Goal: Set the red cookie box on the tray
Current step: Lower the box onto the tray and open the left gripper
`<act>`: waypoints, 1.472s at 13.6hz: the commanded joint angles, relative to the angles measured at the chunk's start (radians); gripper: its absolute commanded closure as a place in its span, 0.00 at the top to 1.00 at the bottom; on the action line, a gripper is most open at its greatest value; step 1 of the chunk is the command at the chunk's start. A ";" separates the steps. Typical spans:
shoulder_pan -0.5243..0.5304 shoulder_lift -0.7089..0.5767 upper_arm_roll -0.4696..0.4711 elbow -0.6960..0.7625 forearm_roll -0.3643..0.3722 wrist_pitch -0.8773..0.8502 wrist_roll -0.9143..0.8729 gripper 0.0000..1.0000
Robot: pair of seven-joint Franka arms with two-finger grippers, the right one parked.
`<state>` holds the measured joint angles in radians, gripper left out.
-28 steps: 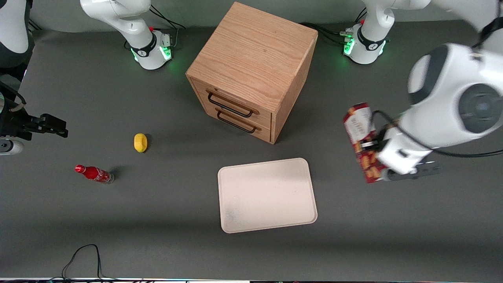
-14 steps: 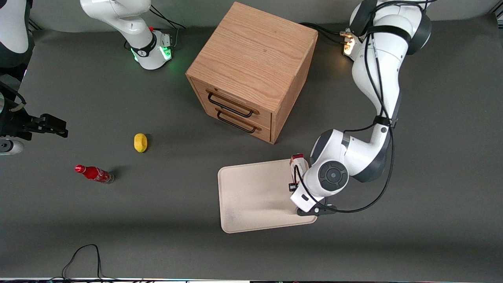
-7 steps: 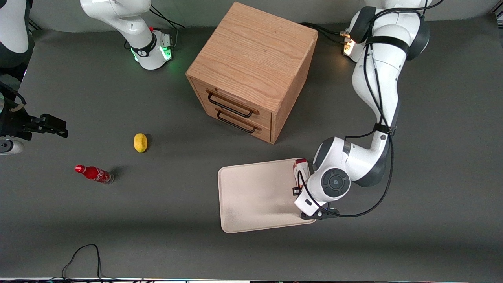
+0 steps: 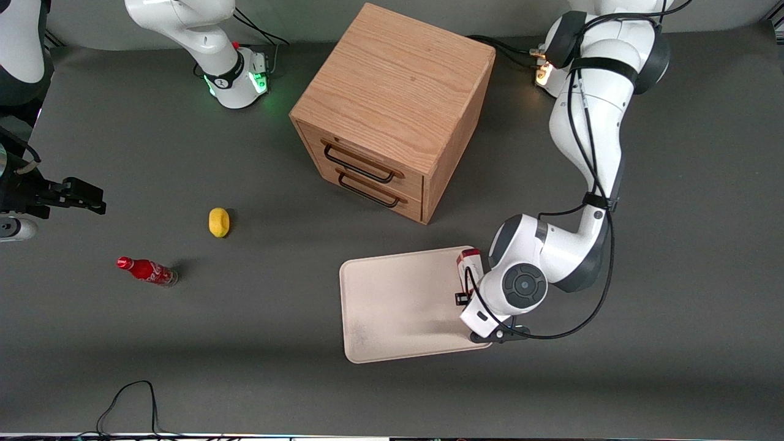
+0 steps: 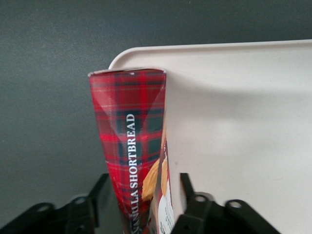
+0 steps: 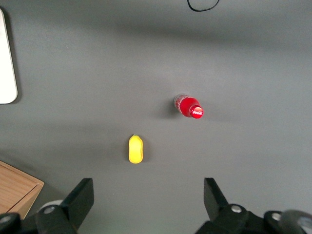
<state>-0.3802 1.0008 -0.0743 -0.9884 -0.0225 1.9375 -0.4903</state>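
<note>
Two black fingers [image 5: 192, 207] of the left arm's gripper [image 5: 141, 214] open on both sides of the long red tartan cardboard cookie box [image 5: 134, 146]. Only the wrist view reads its "SHORTBREAD" lettering and shows it over a rounded corner of the flat matte cream tray [image 5: 243, 122]. From the front, the arm hides most of the box [image 4: 470, 262], which seems to rest along the tray's [image 4: 398, 300] edge toward the working arm's end.
</note>
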 commanded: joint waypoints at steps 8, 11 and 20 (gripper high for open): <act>0.012 -0.034 0.001 0.013 0.021 -0.041 0.012 1.00; 0.047 -0.126 0.001 -0.028 0.021 -0.138 0.039 1.00; 0.279 -0.640 0.001 -0.386 0.019 -0.417 0.281 1.00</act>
<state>-0.1544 0.4783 -0.0675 -1.2700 -0.0098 1.5731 -0.2600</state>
